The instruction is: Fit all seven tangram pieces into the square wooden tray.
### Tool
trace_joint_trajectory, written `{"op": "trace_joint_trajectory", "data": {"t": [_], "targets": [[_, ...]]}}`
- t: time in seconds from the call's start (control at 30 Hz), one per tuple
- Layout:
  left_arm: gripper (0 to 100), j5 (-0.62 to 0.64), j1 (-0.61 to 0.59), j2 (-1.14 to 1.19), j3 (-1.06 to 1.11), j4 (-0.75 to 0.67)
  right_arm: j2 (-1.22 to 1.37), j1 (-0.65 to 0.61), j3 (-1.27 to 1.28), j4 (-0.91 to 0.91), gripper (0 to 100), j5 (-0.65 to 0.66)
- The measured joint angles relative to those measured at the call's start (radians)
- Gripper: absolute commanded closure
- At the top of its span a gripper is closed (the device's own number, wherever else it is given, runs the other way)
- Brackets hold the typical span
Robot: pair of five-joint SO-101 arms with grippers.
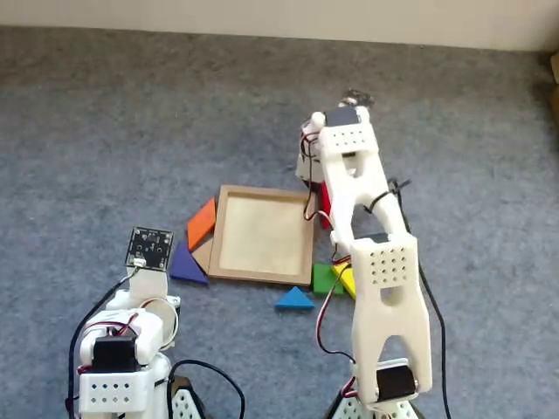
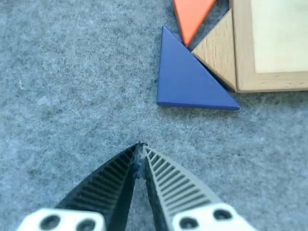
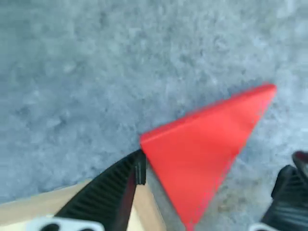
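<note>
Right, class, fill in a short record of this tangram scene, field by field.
left hand: shut, near dark blue triangle
right hand: open around red triangle
tray: square wooden tray, no pieces inside
left hand's side of tray: orange piece, tan triangle, dark blue triangle
right hand's side of tray: green piece, yellow piece, small blue triangle
</note>
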Motion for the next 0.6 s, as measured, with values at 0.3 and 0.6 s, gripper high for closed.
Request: {"op": "trace_joint_trajectory", "data": {"t": [0.3,0.6], "targets": [[100,0.0,0.0,0.0,0.0,0.0,0.083,0.006,-0.152,-0.002,60.5,-0.002],[100,0.0,0.0,0.0,0.0,0.0,0.092,0.008,-0.203,-0.005,60.5,-0.055]]}}
